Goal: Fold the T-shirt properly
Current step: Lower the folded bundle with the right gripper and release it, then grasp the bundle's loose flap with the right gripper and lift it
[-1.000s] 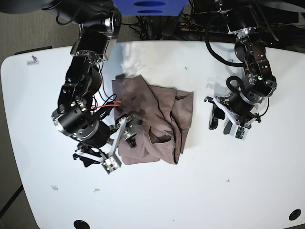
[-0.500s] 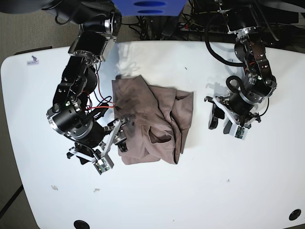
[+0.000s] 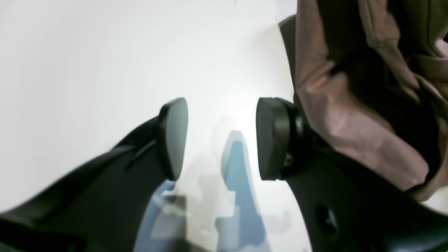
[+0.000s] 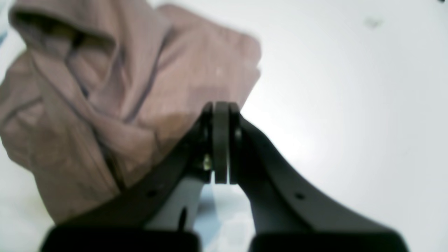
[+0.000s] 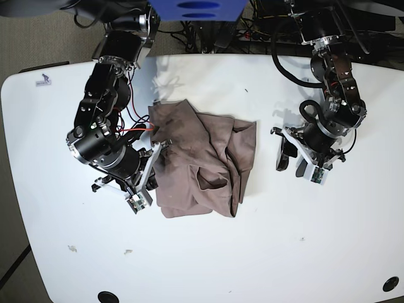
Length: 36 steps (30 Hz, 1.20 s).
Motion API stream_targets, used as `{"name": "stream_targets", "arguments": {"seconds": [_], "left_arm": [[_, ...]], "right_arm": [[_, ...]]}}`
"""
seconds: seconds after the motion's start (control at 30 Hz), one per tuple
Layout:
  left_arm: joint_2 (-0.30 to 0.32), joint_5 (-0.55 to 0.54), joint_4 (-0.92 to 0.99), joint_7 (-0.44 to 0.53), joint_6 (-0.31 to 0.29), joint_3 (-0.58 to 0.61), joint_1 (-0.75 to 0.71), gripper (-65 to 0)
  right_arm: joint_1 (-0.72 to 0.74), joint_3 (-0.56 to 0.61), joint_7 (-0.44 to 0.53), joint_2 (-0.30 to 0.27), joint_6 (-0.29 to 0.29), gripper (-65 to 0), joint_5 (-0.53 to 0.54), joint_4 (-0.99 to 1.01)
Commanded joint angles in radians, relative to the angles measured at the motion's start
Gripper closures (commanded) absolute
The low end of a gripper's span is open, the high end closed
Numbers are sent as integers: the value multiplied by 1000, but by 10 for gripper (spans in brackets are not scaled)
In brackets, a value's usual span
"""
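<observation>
Illumination is bright and even from overhead: in the base view the white table (image 5: 208, 265) shows only short, soft shadows beside the arms, and that view is sharp throughout. Both wrist views are soft and out of focus, with the table surface overexposed to near-white glare and pale bluish shadows beneath the fingers (image 3: 173, 136). In the right wrist view the T-shirt (image 4: 87, 105) is blurred, most of all at its far edge; wide-angle distortion stretches the finger bases toward the lower frame edge.

No readable text is showing; a small mark on the counter (image 5: 43, 80) corner is staying too tiny to decipher
</observation>
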<state>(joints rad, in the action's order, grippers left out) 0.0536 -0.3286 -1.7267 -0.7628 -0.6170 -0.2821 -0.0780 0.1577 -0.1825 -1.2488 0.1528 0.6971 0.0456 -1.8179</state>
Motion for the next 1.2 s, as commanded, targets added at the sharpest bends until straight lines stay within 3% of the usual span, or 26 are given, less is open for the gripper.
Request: {"name": "stream_targets", "arguments": {"seconds": [0.0, 0.37, 1.17], "left_arm": [[12, -11, -14, 26, -2, 1, 11, -307], [33, -17, -12, 26, -2, 1, -1, -307], [35, -19, -14, 26, -2, 1, -27, -307]], "right_arm": [[16, 8, 37, 4, 1, 0, 12, -15], [-27, 93, 74, -29, 1, 0, 12, -15], [-102, 97, 116, -63, 1, 0, 12, 48]]}}
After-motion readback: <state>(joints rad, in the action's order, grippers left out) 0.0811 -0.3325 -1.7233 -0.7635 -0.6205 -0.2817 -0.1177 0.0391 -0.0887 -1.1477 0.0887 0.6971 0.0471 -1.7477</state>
